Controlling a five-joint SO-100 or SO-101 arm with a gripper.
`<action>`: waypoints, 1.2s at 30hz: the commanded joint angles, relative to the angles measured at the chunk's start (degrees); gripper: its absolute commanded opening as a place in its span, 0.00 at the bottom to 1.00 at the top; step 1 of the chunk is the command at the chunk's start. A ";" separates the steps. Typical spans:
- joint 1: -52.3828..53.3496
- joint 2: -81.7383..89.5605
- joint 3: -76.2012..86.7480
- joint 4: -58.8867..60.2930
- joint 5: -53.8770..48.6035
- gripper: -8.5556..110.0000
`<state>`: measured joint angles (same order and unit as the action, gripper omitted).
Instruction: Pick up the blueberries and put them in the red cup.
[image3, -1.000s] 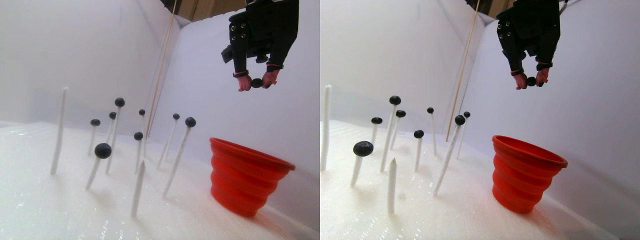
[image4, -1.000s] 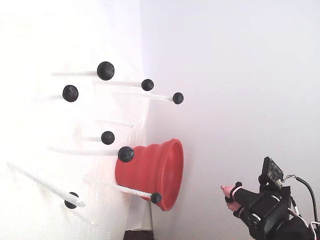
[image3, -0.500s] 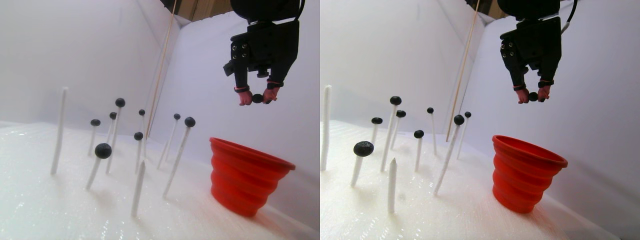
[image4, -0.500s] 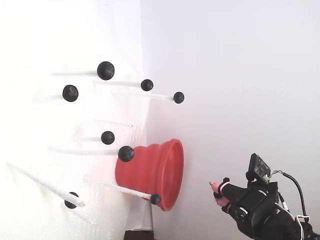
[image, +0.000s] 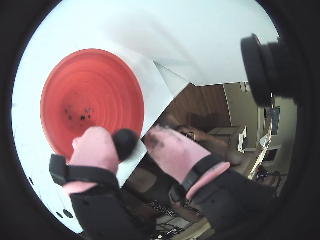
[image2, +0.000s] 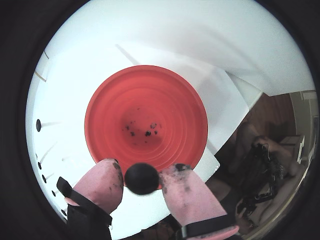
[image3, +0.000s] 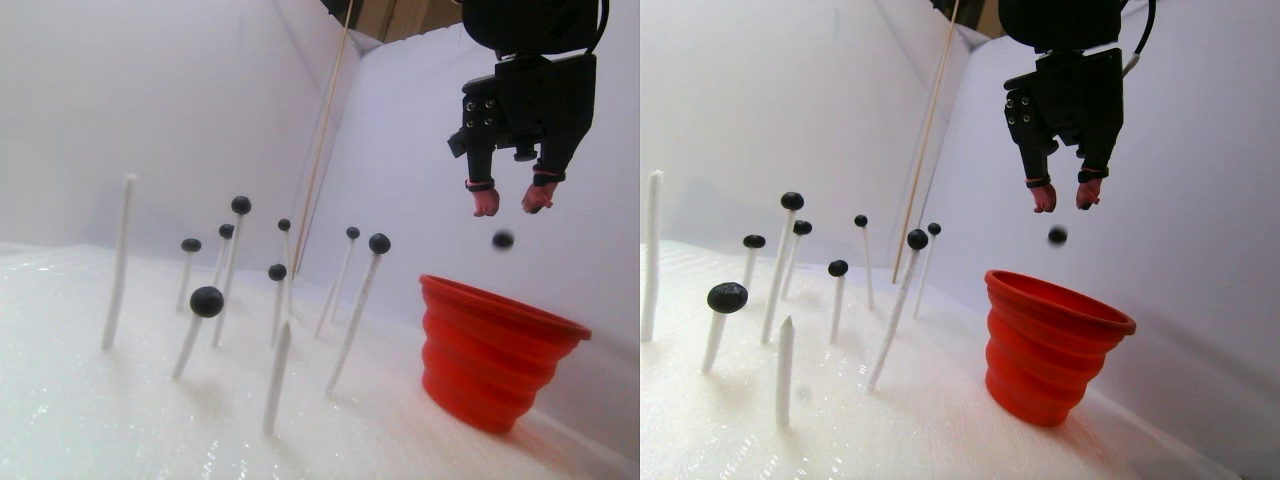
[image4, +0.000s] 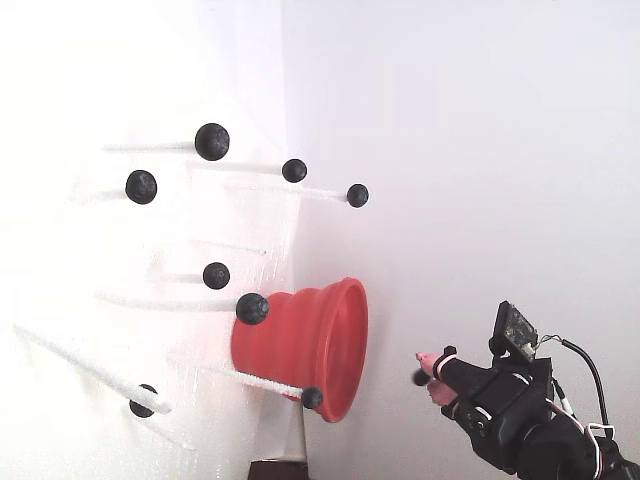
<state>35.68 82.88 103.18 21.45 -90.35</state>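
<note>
My jaws (image3: 511, 201) hang parted and empty above the cup (image3: 495, 348), which stands near the right edge of the white foam floor (image3: 120, 410). One berry (image3: 502, 240) is in mid-air just below my pink tips (image3: 486, 201), above the cup's rim. The other berries (image3: 206, 301) sit on white sticks (image3: 121, 262) to the left.

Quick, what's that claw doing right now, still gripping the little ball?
Gripper: open and empty; the blueberry is in mid-air below its pink fingertips, above the red cup.
</note>
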 joint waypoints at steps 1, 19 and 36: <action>0.88 3.78 -3.69 -1.41 0.35 0.21; -3.25 12.48 0.70 1.76 0.70 0.21; -8.17 20.57 7.21 4.92 2.37 0.20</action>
<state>27.42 96.86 111.18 26.28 -88.77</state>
